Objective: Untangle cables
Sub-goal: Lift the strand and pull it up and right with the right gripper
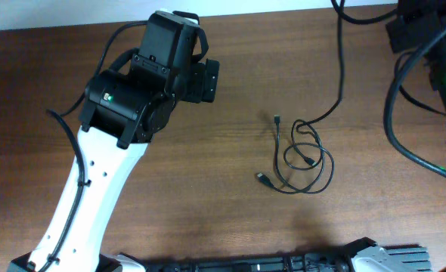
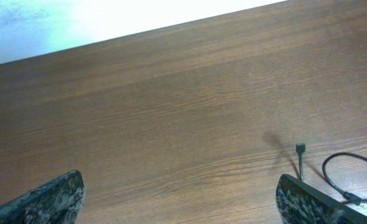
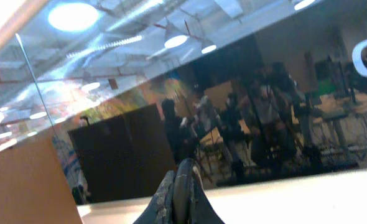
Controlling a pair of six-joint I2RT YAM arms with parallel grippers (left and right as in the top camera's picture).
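Observation:
The cables [image 1: 302, 157] lie on the brown table right of centre: thin black cords looped together, with one plug end [image 1: 277, 119] at the upper left and another [image 1: 261, 178] at the lower left. My left gripper [image 1: 206, 81] hovers well to their left. In the left wrist view it [image 2: 177, 205] is open and holds nothing. Its fingers [image 2: 50, 200] stand wide apart over bare wood. A plug [image 2: 300, 148] and a loop of cable [image 2: 353, 167] show beside the right finger. My right gripper [image 3: 181, 190] is shut on a black cable and points up into the room.
A black cord [image 1: 339, 68] runs from the bundle toward the table's far edge. The dark right arm and its thick wires [image 1: 416, 83] fill the right edge. The left arm's white link [image 1: 94, 189] crosses the left side. Black and white hardware [image 1: 374, 261] lines the front edge.

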